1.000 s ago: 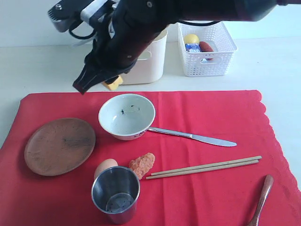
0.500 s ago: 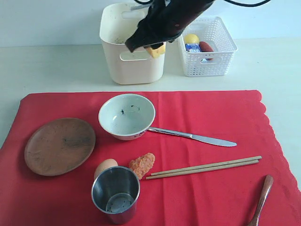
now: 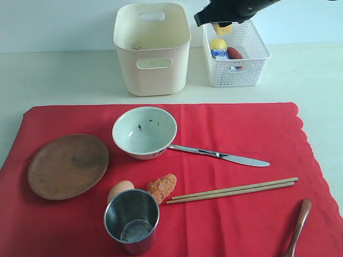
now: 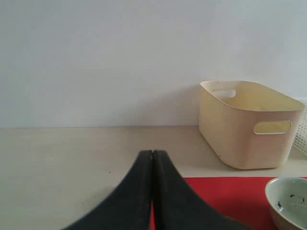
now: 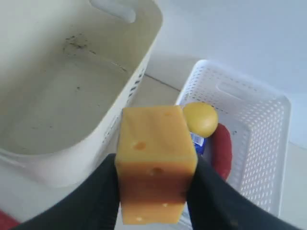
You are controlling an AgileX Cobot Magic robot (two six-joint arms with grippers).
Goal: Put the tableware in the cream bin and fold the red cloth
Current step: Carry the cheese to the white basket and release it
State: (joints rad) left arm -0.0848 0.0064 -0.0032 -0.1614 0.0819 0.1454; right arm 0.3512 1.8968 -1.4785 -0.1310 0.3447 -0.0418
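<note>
On the red cloth (image 3: 225, 134) lie the white bowl (image 3: 144, 131), brown wooden plate (image 3: 68, 166), steel cup (image 3: 132, 220), silver knife (image 3: 220, 155), chopsticks (image 3: 231, 190) and wooden spoon (image 3: 298, 225). The cream bin (image 3: 152, 48) stands behind, holding no tableware (image 5: 57, 96). My right gripper (image 3: 221, 21) hangs high over the white basket's near-left corner, shut on a yellow cheese block (image 5: 153, 163). My left gripper (image 4: 152, 154) is shut with nothing in it, out of the exterior view, with the cream bin (image 4: 249, 124) and the bowl (image 4: 290, 201) off to one side.
The white lattice basket (image 3: 236, 51) at the back right holds a lemon (image 3: 217, 44), a drink carton (image 3: 220, 54) and a sausage (image 3: 235, 53). An egg (image 3: 121, 189) and a nugget (image 3: 162, 187) lie on the cloth beside the cup.
My right arm has swung with the cheese from left of the cream bin, across it to the right, and now hangs over the basket. The tableware has not moved.
</note>
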